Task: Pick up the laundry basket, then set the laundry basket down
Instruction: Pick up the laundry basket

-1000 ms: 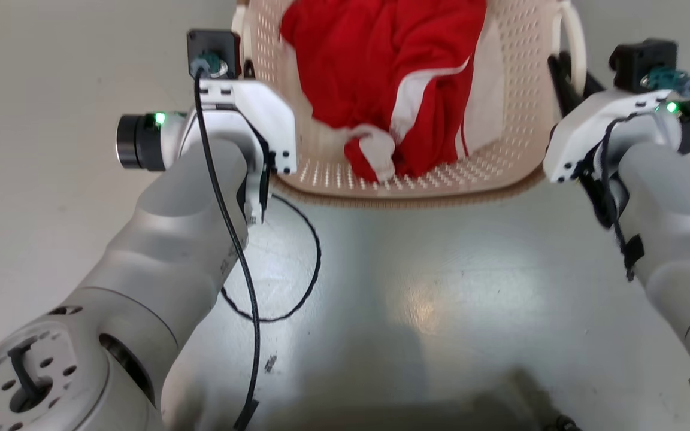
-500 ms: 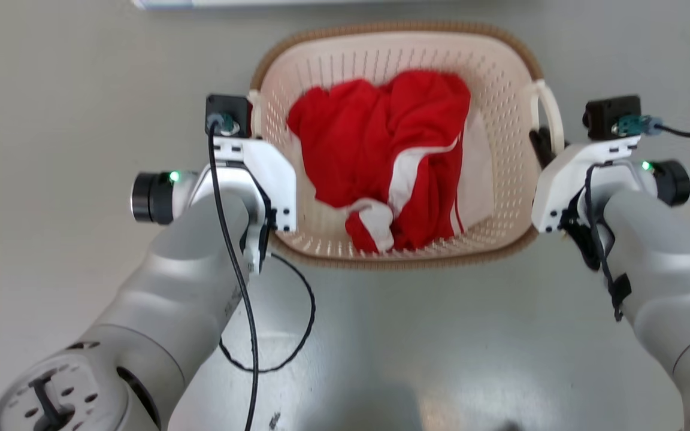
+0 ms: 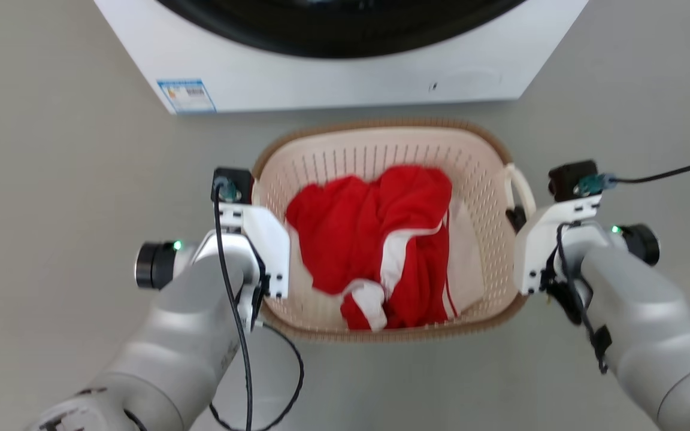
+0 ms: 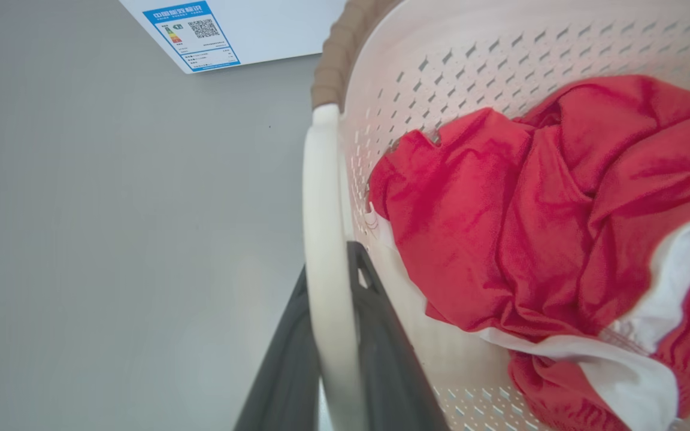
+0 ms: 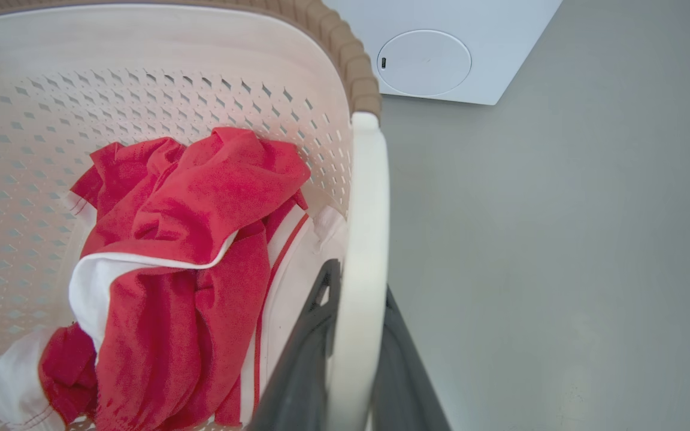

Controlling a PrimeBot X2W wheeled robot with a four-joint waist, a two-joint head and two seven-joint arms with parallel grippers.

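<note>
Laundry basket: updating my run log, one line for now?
laundry basket: holds red-and-white garment | left jaws: shut on left handle | right jaws: shut on right handle | ahead: washing machine

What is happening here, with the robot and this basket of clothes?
The robot has the laundry basket by its two white loop handles: the left gripper is shut on the left handle, and the right gripper is shut on the right handle. A crumpled red and white garment lies inside. The basket is close in front of a white washing machine. Whether it is lifted or resting on the grey floor, I cannot tell.
</note>
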